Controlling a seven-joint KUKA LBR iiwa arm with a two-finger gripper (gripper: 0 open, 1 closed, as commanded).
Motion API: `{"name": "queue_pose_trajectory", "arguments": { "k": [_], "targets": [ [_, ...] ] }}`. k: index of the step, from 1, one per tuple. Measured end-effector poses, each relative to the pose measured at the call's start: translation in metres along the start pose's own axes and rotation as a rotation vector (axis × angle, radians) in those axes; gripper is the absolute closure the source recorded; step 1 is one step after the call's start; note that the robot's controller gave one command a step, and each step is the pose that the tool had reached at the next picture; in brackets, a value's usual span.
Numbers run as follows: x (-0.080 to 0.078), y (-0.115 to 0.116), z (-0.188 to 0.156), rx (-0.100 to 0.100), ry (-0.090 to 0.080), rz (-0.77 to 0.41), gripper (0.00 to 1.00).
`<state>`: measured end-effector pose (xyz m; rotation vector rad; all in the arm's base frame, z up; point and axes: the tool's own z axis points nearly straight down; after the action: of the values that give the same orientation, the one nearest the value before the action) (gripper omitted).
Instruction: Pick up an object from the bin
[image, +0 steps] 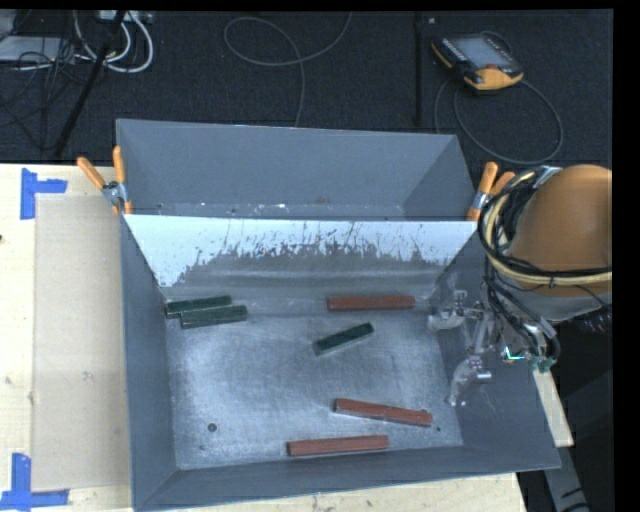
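Observation:
My gripper (453, 355) hangs at the right side of the bin, close to the right wall, open with nothing between its fingers. One fingertip (443, 320) points toward the back, the other (462, 388) toward the front. Just left of the back fingertip lies a brown flat bar (370, 302) along the back of the floor. A second brown bar (383, 411) lies slightly slanted below and left of the front fingertip. A short dark green bar (343, 338) rests tilted near the middle of the floor, well left of the gripper.
A third brown bar (337, 446) lies along the front edge of the floor. Two dark green bars (198, 305) (213, 317) lie side by side at the back left. The arm with its orange cover and cables stands over the bin's right rim.

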<state>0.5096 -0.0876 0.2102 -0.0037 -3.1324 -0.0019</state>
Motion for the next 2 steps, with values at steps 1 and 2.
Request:
{"name": "queue_pose_trajectory", "arguments": {
  "k": [1, 2],
  "targets": [
    [-0.002, 0.000, -0.004, 0.001, -0.008, -0.003, 0.00],
    [0.015, 0.019, 0.061, 0.002, -0.011, -0.085, 0.00]
  ]
}}
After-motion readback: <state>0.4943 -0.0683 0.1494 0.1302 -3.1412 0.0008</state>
